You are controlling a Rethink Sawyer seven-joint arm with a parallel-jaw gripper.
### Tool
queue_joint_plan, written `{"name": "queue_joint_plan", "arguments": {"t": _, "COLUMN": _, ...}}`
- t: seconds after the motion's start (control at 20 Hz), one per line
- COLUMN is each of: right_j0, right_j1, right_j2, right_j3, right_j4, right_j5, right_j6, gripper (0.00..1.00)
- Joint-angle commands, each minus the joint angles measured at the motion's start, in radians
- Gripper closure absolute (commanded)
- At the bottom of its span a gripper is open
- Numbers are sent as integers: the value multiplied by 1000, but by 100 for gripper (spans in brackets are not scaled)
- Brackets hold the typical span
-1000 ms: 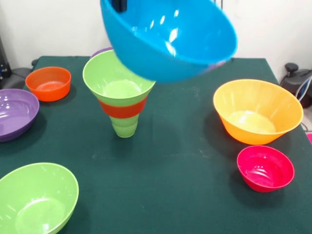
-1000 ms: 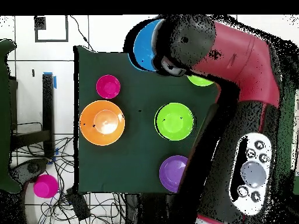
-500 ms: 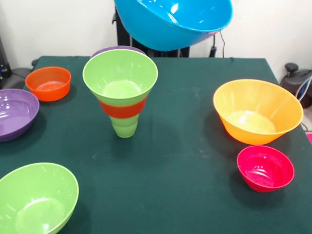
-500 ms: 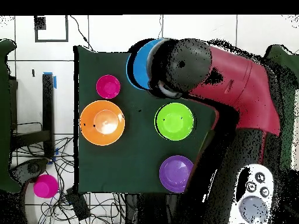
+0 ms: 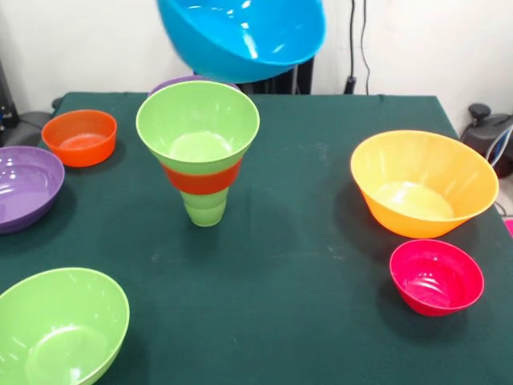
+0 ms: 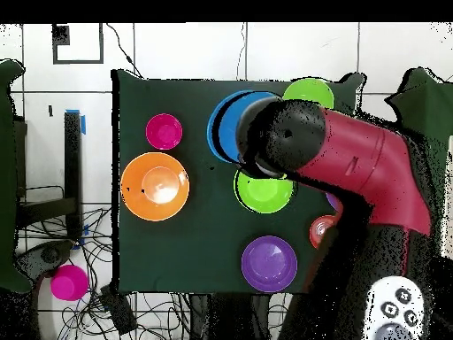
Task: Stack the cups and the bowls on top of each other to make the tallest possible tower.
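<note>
Seating the blue bowl (image 5: 240, 36) well means centring it level over the tower (image 5: 199, 152) at the table's (image 5: 304, 265) middle before lowering — the tool is clamped on it.

- Glossy blue plastic bowl (image 5: 242, 36): bright sky blue.
- Funnel-shaped tower (image 5: 199, 152): lime-green top, orange-red band, light-green base.
- Large round plastic bowl (image 5: 423, 183): orange.
- Small glossy bowl (image 5: 437, 277): pink-red.
- Cloth-covered surface (image 5: 304, 265): dark green.
- Robot arm (image 6: 354, 168): red and black.

The arm (image 6: 354, 168) is a thick red tube with a rounded black end. A white panel (image 6: 394, 310) carries grey round buttons
</note>
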Motion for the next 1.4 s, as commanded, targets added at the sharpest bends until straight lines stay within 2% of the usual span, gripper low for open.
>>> {"name": "queue_joint_plan", "arguments": {"t": 0.05, "right_j0": -57, "right_j1": -12, "right_j2": 123, "right_j3": 171, "right_j4": -89, "right_j5": -85, "right_j6": -275, "gripper": 100}}
{"name": "queue_joint_plan", "arguments": {"t": 0.25, "right_j0": -76, "right_j1": -40, "right_j2": 134, "right_j3": 255, "right_j4": -87, "right_j5": -123, "right_j6": -242, "gripper": 100}}
{"name": "queue_joint_plan", "arguments": {"t": 0.5, "right_j0": -110, "right_j1": -39, "right_j2": 164, "right_j3": 327, "right_j4": -100, "right_j5": -209, "right_j6": -223, "gripper": 100}}
{"name": "queue_joint_plan", "arguments": {"t": 0.7, "right_j0": -97, "right_j1": -45, "right_j2": 165, "right_j3": 348, "right_j4": -121, "right_j5": -245, "right_j6": -167, "gripper": 100}}
{"name": "queue_joint_plan", "arguments": {"t": 0.95, "right_j0": -41, "right_j1": -86, "right_j2": 125, "right_j3": 349, "right_j4": -153, "right_j5": -219, "right_j6": -78, "gripper": 100}}
{"name": "queue_joint_plan", "arguments": {"t": 1.15, "right_j0": -21, "right_j1": -119, "right_j2": 124, "right_j3": 348, "right_j4": -151, "right_j5": -173, "right_j6": -73, "gripper": 100}}
{"name": "queue_joint_plan", "arguments": {"t": 1.4, "right_j0": -17, "right_j1": -115, "right_j2": 122, "right_j3": 331, "right_j4": -155, "right_j5": -156, "right_j6": -73, "gripper": 100}}
